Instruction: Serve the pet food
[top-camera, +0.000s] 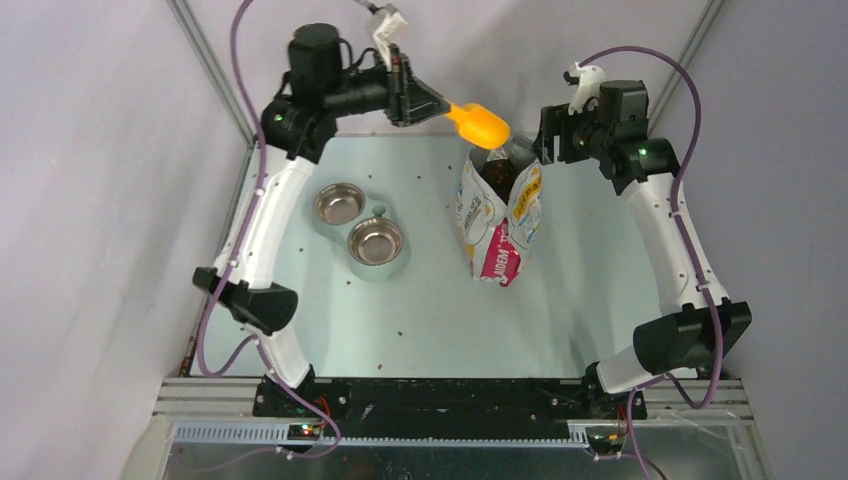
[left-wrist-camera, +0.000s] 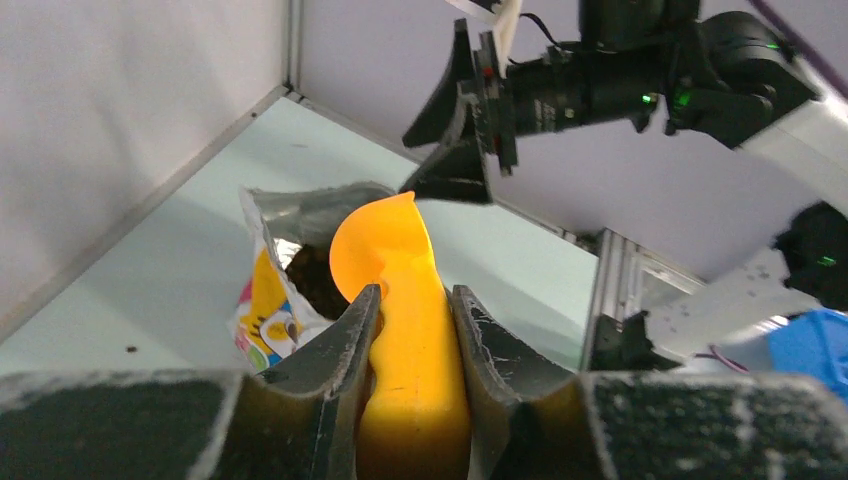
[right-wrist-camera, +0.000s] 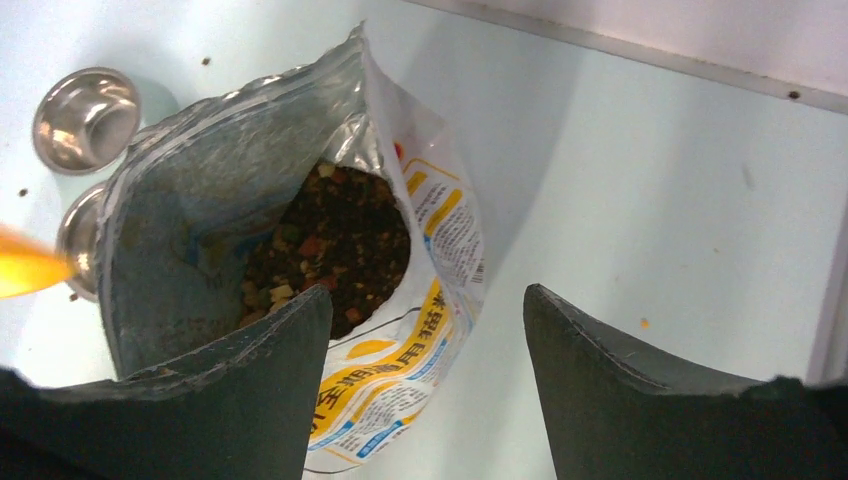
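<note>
The pet food (right-wrist-camera: 330, 245) is brown kibble with reddish and pale bits, lying inside the open white-yellow bag (top-camera: 497, 225) that stands at the table's middle right. It also shows as a dark mass in the bag mouth in the left wrist view (left-wrist-camera: 315, 275). My left gripper (top-camera: 440, 105) is shut on the handle of the orange scoop (top-camera: 480, 122), whose bowl hovers just above the bag's far rim. The scoop (left-wrist-camera: 400, 270) looks empty. My right gripper (top-camera: 535, 145) is open above the bag's right rim, and its jaws (right-wrist-camera: 425, 289) straddle the bag's wall without closing on it.
Two shiny steel bowls (top-camera: 340, 203) (top-camera: 376, 241) sit in a pale holder left of the bag, both empty. A few loose kibble pieces (top-camera: 398, 330) lie on the light table. Grey walls and metal frame posts close the back and sides.
</note>
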